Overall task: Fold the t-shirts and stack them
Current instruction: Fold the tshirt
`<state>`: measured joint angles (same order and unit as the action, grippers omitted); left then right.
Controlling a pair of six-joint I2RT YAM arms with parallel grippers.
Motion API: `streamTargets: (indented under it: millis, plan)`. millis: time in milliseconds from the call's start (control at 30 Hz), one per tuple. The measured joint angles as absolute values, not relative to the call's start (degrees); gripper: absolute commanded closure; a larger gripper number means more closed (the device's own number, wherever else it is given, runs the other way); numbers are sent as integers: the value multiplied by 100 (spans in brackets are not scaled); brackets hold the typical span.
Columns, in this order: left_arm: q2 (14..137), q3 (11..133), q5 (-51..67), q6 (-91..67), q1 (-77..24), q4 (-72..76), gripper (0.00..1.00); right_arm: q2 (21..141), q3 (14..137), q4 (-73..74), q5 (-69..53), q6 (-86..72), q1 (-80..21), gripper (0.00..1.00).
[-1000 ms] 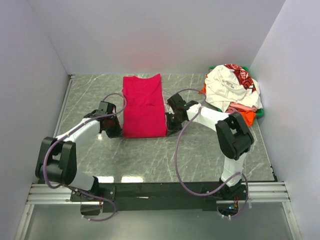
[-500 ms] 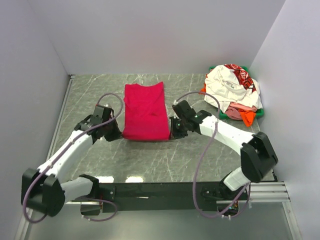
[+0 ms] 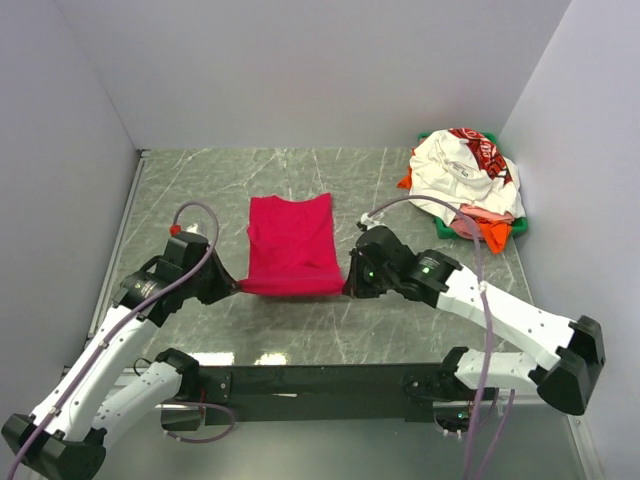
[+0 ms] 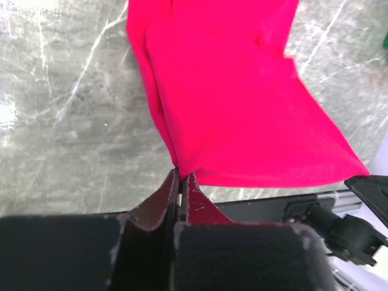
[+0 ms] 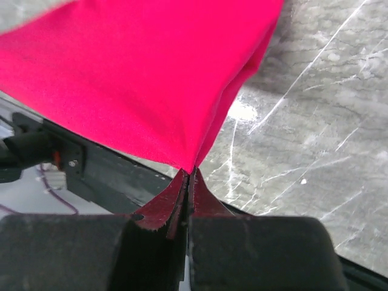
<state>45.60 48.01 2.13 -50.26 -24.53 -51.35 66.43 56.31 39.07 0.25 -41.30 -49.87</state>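
Where corners are pinched, the crimson t-shirt (image 3: 290, 245) gathers into folds.

Crimson t-shirt (image 3: 290, 245) — near hem aloft; others (image 3: 455, 175) far-right

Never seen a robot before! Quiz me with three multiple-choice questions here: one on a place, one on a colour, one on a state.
1. Where is the heap of shirts? A far right corner; B far left corner; C between the arms.
2. What colour is the held t-shirt? A white; B crimson; C green.
3. The left gripper and right gripper are: A both shut on it; B both open; C one open.
Answers: A, seen far right from above; B, plain crimson cloth; A, each pinches a near corner.
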Motion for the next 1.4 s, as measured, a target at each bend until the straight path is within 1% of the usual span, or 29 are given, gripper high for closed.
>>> streamTargets:
  millis: [200, 367, 533, 867, 1400]
  plan:
    - [4770, 5148, 220, -5157, -2473, -5256, 100, 6466, 5741, 4040, 252, -4237, -5011, 100]
    - [5122, 5242, 211, -5175, -2473, -5166, 100, 6845, 5907, 4125, 436, -4198, -4982, 100]
    - [5548, 5288, 200, -5175, -2473, -4886, 100, 7188, 6178, 4139, 513, -4021, -4683, 100]
    - [6510, 5857, -73, -5164, -2421, -4386, 100, 8062, 7116, 4119, 309, -3428, -3879, 100]
    - [7852, 6530, 150, -4847, -1629, -3787, 100, 9786, 8954, 4252, 8, -2724, -3356, 100]
